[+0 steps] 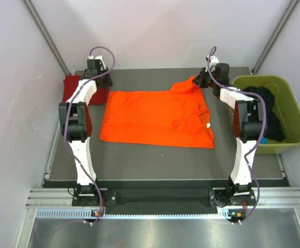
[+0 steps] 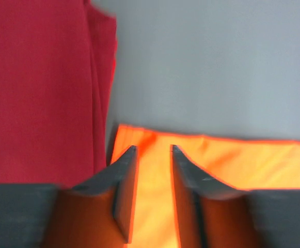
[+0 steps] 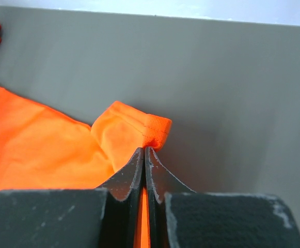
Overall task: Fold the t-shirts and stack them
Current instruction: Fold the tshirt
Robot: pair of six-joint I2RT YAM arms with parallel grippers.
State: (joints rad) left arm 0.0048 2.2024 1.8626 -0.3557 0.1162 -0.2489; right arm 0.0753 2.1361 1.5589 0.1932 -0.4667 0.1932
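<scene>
The orange t-shirt (image 1: 157, 118) lay flat across the middle of the counter (image 1: 165, 160), folded into a wide band with its long side running left to right. Its far right corner, a hemmed sleeve edge, was bunched and lifted slightly off the surface. The right fingers (image 3: 126, 178) were pressed together on that corner, with a thin strip of orange cloth pinched between them and the hem standing up just beyond their tips. At the shirt's far left corner the left fingers (image 2: 123, 181) stood spread apart, one on either side of a strip of orange fabric that lay flat beneath them; they gripped nothing. Just left of that corner, at the far left of the counter, the dark red t-shirt (image 1: 71, 89) sat folded, its layered edges showing in the left wrist view. It was near the orange shirt but apart from it. On the counter's right end stood an olive-green plastic tub (image 1: 294, 103) holding dark clothing (image 1: 271, 113).
</scene>
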